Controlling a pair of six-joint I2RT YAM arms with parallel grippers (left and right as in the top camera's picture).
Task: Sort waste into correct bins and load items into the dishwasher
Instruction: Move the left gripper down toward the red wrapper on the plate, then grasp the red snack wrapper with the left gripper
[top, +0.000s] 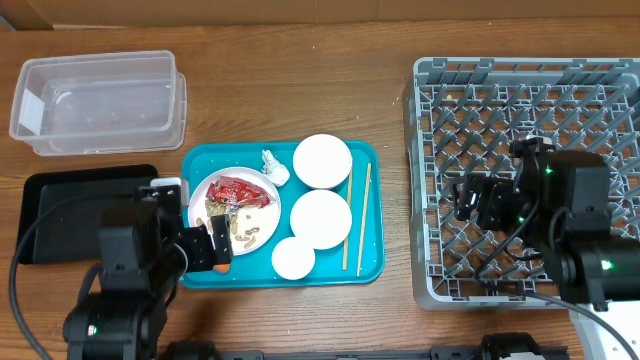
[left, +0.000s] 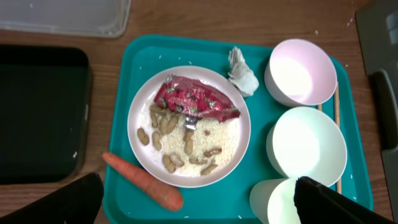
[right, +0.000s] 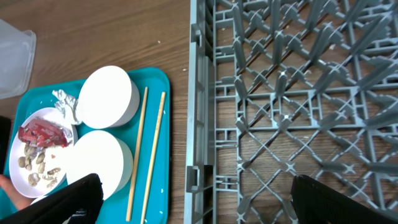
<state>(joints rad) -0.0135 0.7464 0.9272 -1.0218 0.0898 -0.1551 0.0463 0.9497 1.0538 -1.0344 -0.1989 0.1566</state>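
Observation:
A white plate (left: 134, 124) on the teal tray holds the red wrapper (left: 193, 102), peanut shells (left: 165, 121) and rice (left: 211, 134). The tissue ball (left: 242, 74) lies beside it and the carrot (left: 143, 182) in front. Two bowls (left: 298, 71) (left: 308, 146), a cup (left: 273, 199) and chopsticks (right: 149, 149) lie to the right. My left gripper (left: 199, 205) is open and empty above the tray's left edge. My right gripper (right: 193, 199) is open and empty over the left edge of the grey dish rack (top: 520, 170).
The clear tub (top: 100, 100) stands at the back left. The black tray (top: 60, 215) lies in front of it, left of the teal tray (top: 280, 280). The rack fills the right side of the table.

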